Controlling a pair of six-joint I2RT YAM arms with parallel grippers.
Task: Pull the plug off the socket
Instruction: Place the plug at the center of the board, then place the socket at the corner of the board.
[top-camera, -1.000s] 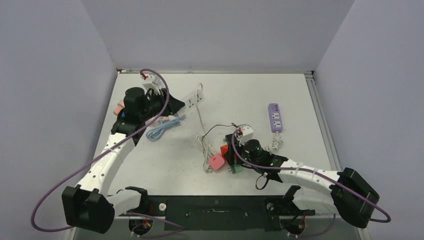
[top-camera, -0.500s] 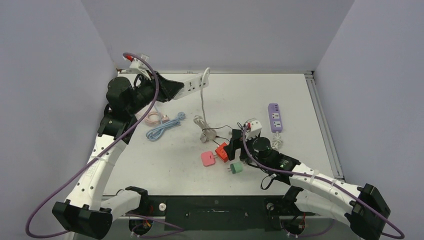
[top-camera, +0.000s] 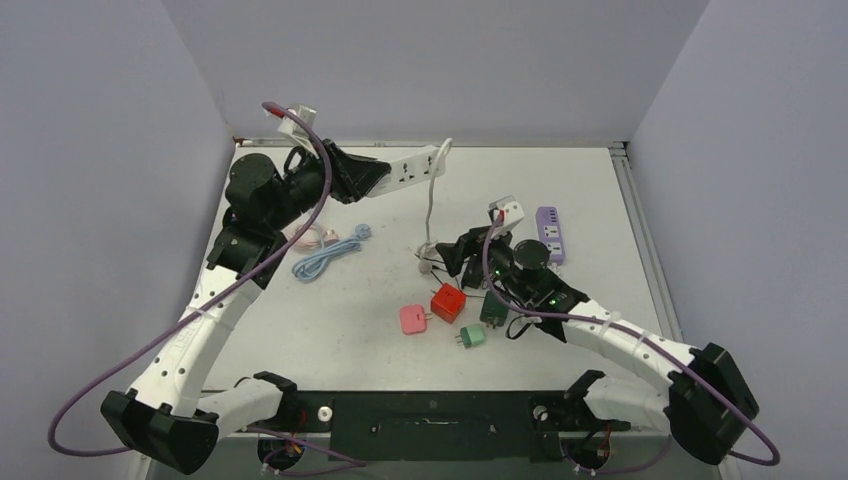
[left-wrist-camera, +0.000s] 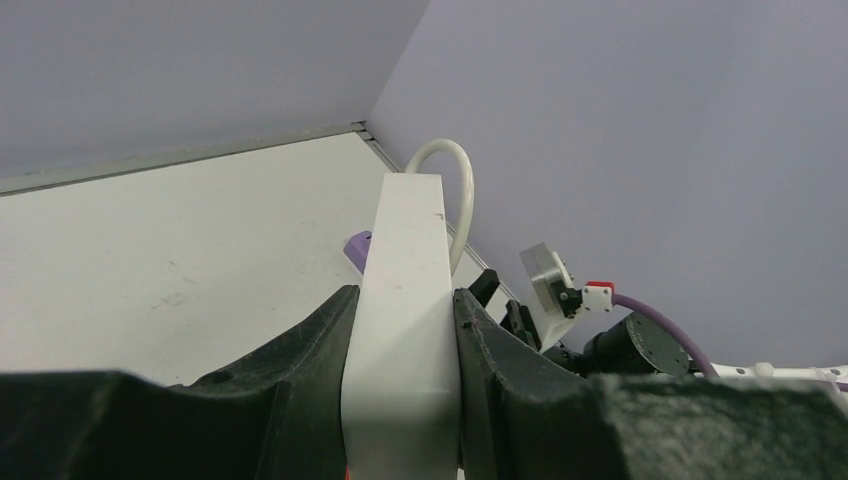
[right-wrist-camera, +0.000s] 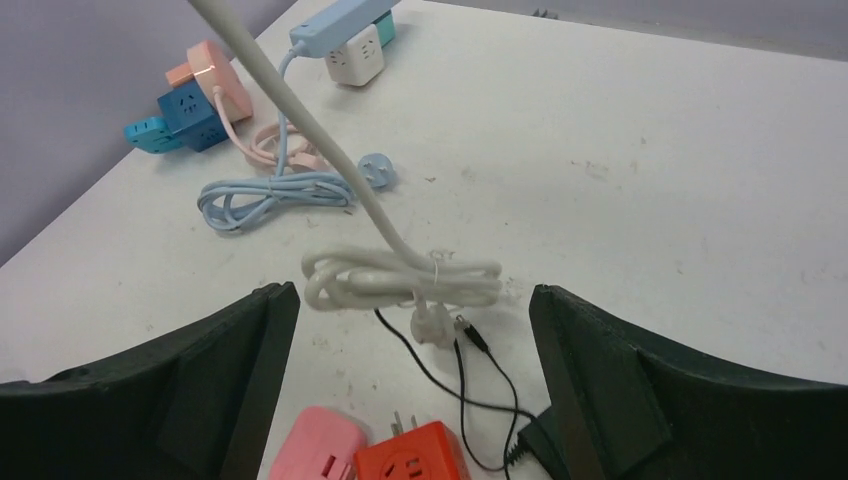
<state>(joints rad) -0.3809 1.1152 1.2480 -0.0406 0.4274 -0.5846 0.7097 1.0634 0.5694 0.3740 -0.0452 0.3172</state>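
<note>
The left pincer (top-camera: 372, 178) is clamped on the broad faces of the white power strip (top-camera: 405, 170), holding it in the air over the 11 o'clock part of the desk (top-camera: 560, 190) with its free end aimed toward 3 o'clock. From that end the strip's cord (top-camera: 430, 205) hangs down to a tied coil (right-wrist-camera: 400, 275) near the desk's centre. The right pincer (right-wrist-camera: 412, 292) hovers over that coil with its fingers spread wide and nothing between them.

No plug can be seen seated in the raised strip. Four loose pieces lie toward 6 o'clock of the coil: a red adapter (top-camera: 447, 302), a pink adapter (top-camera: 412, 319), a green plug (top-camera: 472, 336) and a black adapter (top-camera: 493, 306). By that lie, the pulling looks done, or nearly so.

The strip is a rigid, smooth plastic bar, probably light, though the dangling cord tugs at its far end. A grip on the broad faces near one end, as here, suits it, but it could twist if bumped. The adapters are small hard blocks. Each is best pinched on its flat flanks and drawn straight along the prongs, since a sideways wrench could bend the pins. The cord is springy and may drag the coil about.
</note>
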